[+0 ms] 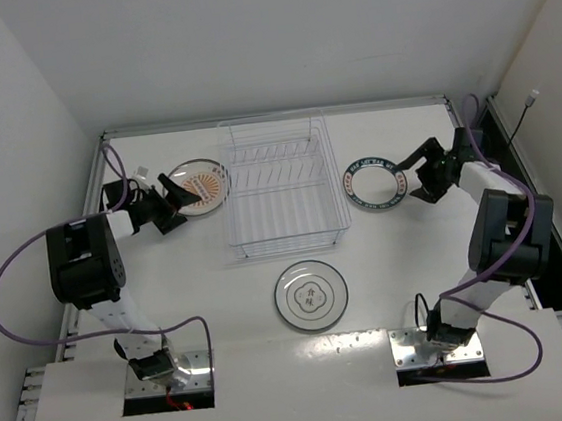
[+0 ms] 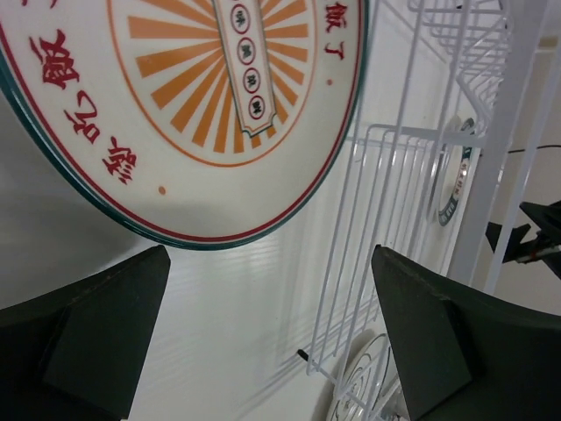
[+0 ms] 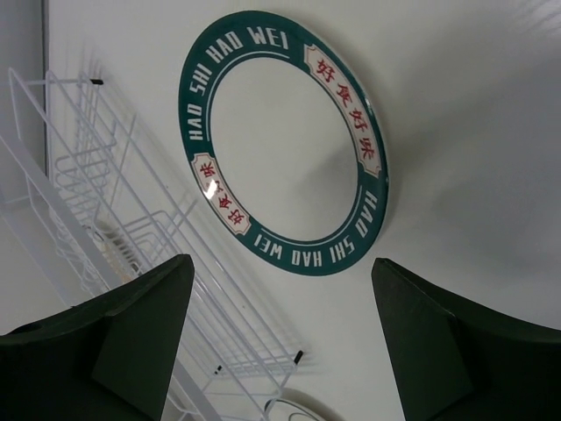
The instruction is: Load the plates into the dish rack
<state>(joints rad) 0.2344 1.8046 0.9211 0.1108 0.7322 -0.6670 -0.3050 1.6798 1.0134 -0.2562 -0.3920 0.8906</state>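
Pinch rims of stiff, slick, likely fragile round orange-sunburst plate and round teal-rimmed plate with wide-spread left gripper, right gripper.

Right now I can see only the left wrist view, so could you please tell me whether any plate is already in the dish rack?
Observer: No. In the top view the dish rack is empty; nothing stands between its prongs.
Operator: Thank you. What is the right arm doing, please?
Observer: The right gripper is open, on the rack's right side, facing the blue-rimmed plate that lies flat there. It is not gripping the plate.
Operator: And where is the third plate?
Observer: The white plate with grey rings lies flat on the near side of the rack, toward the robot, with neither gripper close to it.
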